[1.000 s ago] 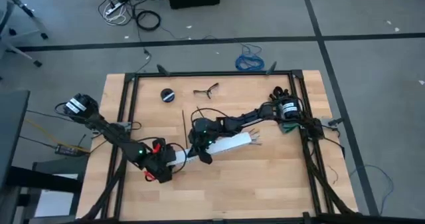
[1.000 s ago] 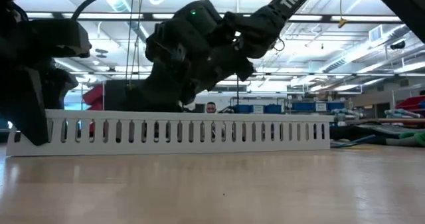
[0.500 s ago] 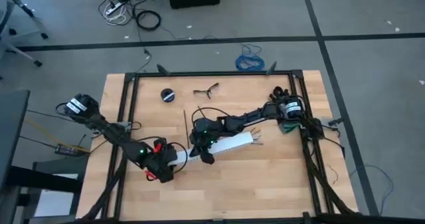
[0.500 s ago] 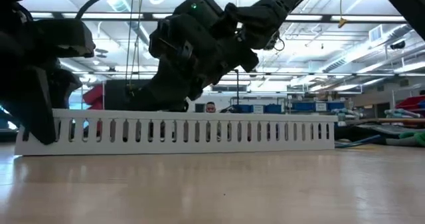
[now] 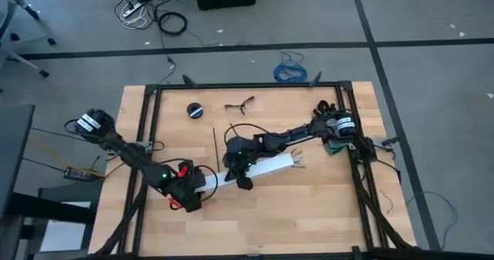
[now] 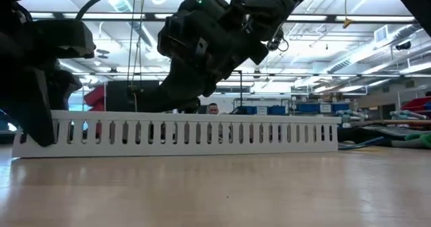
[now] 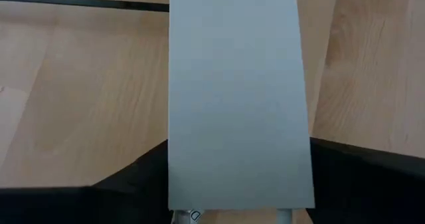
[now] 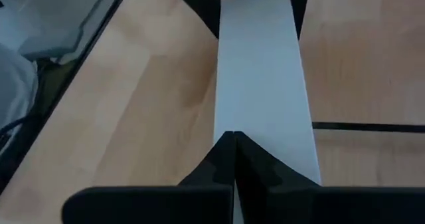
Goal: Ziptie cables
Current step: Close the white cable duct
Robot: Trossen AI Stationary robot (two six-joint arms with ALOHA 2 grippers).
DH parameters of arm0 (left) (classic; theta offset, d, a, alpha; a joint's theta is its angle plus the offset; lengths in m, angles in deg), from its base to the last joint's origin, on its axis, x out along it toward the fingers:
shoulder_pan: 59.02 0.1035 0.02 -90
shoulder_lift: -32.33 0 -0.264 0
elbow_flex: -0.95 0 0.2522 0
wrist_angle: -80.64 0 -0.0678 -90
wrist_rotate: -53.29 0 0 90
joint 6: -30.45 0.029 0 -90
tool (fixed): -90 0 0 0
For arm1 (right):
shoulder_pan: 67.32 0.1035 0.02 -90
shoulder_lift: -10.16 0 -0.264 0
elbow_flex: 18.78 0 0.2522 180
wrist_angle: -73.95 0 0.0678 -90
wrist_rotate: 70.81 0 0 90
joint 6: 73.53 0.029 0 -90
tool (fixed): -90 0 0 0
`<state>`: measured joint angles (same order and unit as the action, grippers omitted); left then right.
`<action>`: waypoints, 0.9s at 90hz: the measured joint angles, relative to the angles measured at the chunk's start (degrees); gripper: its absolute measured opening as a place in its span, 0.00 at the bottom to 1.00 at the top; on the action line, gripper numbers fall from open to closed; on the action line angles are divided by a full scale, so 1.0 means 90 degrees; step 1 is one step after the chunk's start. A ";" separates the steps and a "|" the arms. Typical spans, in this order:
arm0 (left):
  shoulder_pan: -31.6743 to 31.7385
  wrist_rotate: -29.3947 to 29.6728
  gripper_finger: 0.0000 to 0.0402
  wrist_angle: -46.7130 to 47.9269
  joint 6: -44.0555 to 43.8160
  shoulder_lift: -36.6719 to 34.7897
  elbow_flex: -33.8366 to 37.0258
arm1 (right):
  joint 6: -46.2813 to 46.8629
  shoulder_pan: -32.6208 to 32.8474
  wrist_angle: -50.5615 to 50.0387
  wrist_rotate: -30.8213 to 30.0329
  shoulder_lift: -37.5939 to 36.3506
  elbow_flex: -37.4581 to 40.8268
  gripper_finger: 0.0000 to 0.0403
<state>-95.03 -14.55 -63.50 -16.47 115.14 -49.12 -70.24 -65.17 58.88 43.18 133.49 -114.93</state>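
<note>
The white slotted strip (image 5: 251, 170) lies on the counter (image 5: 309, 214) between the two arms. The left hand (image 5: 190, 192) is clenched on the strip's end farthest from the cables; the left wrist view shows dark fingers (image 7: 133, 184) hard against both flanks of its pale back. The right hand (image 5: 241, 177) sits over the strip near its middle, and its wrist view shows the two fingertips (image 8: 234, 141) pressed together over the strip, grasping nothing. The cables (image 5: 297, 162) poke out just beyond the strip's other end, loose and unbundled.

The risk I see is the strip skating or twisting: held at one end only, a downward push from the right hand could pivot it and drag the wires out of line. With those fingers pressed together, the right hand also cannot pick up a wire until it opens.

The low view alone shows the strip's slotted side wall (image 6: 175, 133) standing upright on the counter. The high view shows the cables, plus a small black disc (image 5: 194, 109) near the counter's far edge, well apart from the strip.
</note>
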 joint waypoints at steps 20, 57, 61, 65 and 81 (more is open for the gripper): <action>0.0002 -0.0016 0.58 0.0007 0.0008 0.0000 0.0000 | 0.0012 0.0002 0.0287 -0.0060 0.0015 0.0135 0.00; 0.0000 -0.0024 0.58 0.0018 -0.0014 -0.0005 0.0000 | -0.0015 -0.0018 0.0651 -0.0052 0.0114 0.0146 0.00; -0.0001 -0.0037 0.58 0.0045 -0.0018 -0.0006 0.0000 | 0.0066 -0.0033 0.0867 0.0101 0.0224 0.0138 0.00; -0.0005 -0.0034 0.58 0.0050 -0.0029 -0.0007 0.0000 | 0.0135 -0.0052 0.0926 0.0225 0.0265 0.0133 0.00; -0.0002 -0.0063 0.58 0.0045 -0.0031 -0.0007 0.0000 | 0.0260 -0.0099 0.1148 0.0279 0.0455 0.0114 0.00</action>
<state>-95.05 -15.12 -63.10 -16.75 115.07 -49.12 -67.90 -66.06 69.21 45.69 137.58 -113.90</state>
